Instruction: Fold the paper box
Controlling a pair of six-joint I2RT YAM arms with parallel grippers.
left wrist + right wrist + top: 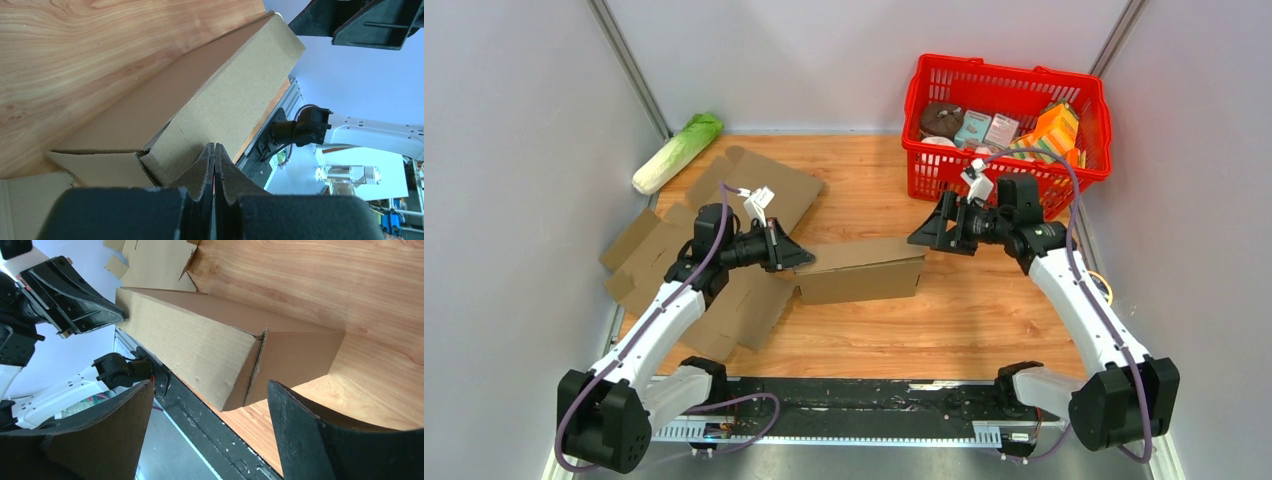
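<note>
Plainly the brown paper box (861,270) lies folded; left hand (802,258) closed, right hand (921,237) wide.

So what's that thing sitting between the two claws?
A brown cardboard box lies between them, with the shut left claw at one end and the open right claw at the other. The overhead view shows it best.

A wooden tabletop (984,320) with warm orange grain forms the floor of the enclosure. Plain pale grey panels close it in: a left wall (504,200), a far wall (854,60) and a right wall (1204,200). Slanted metal posts stand in the far corners, left (629,65) and right (1118,35). A black rail (864,395) runs along the near edge. The light is soft and even, with faint shadows.
</note>
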